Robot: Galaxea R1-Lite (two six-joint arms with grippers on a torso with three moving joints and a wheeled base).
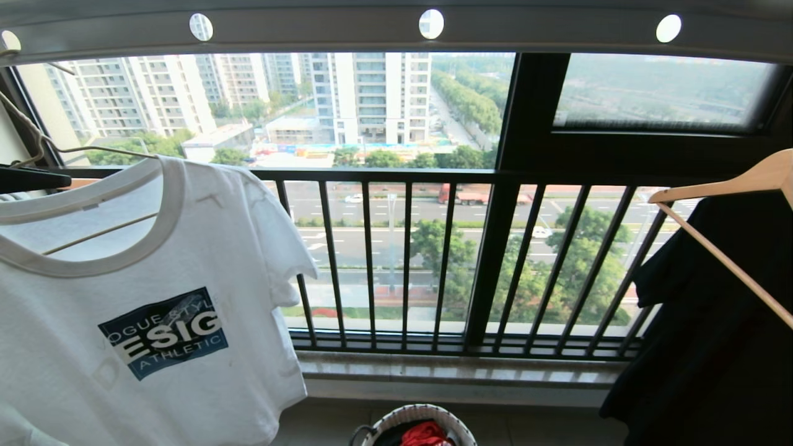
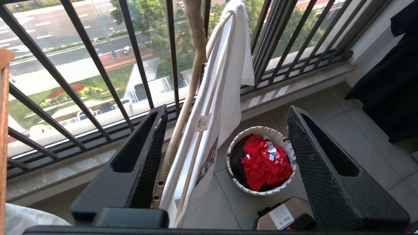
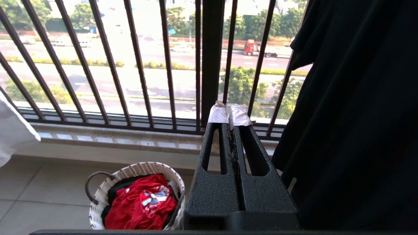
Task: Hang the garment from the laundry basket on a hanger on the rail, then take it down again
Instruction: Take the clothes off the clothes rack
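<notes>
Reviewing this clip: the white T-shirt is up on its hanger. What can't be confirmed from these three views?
- Hanger hook on the rail: cut off at the head view's left edge.
- Left gripper: open astride the T-shirt collar; contact hidden by cloth in the left wrist view.
- Laundry basket contents under the red garment: covered.
- Right gripper: shut, outside the head view.

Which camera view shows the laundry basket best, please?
The left wrist view: the laundry basket shows whole, with its white woven rim. The right wrist view shows it cut off at the bottom; the head view catches only its top edge.
</notes>
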